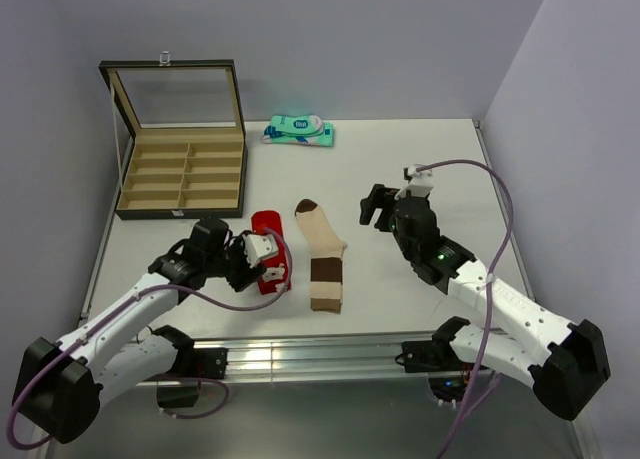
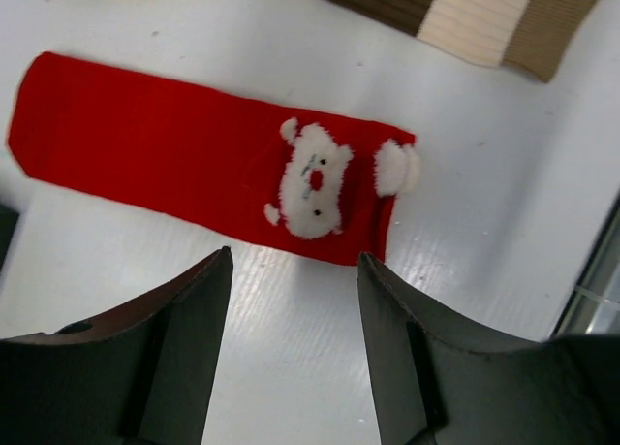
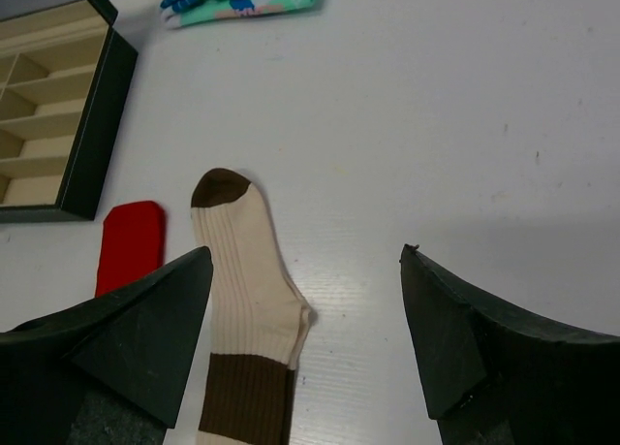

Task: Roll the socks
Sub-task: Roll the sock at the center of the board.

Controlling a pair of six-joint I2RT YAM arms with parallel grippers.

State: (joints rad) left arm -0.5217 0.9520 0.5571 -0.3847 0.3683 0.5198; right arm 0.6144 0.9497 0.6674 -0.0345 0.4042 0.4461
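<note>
The left hand [image 2: 295, 261] is about half open and holds nothing. Its two dark fingers [image 2: 189, 309] point down at the worktop [image 1: 400, 169], just beside the long edge of the red sock [image 2: 174, 144], close to the end with the white cartoon patch [image 2: 310, 178]. The left arm reaches forward from its base with the wrist bent down, so the hand hangs low over that end of the sock.

The right hand [image 3: 305, 256] is wide open and empty. It sits higher, well to the right of the beige sock [image 3: 247, 270], tilted down and looking across the worktop, with its arm stretched forward and inward.

Both socks lie flat and full length, side by side near the middle of the worktop, close but not touching. The beige sock's brown toe points away from the arms. Neither sock shows any fold or roll, so the task looks barely begun, and both rolls are yet to be made.

Farther back stand an open compartment box [image 1: 180, 169] and a teal-and-white packet [image 1: 298, 131].
</note>
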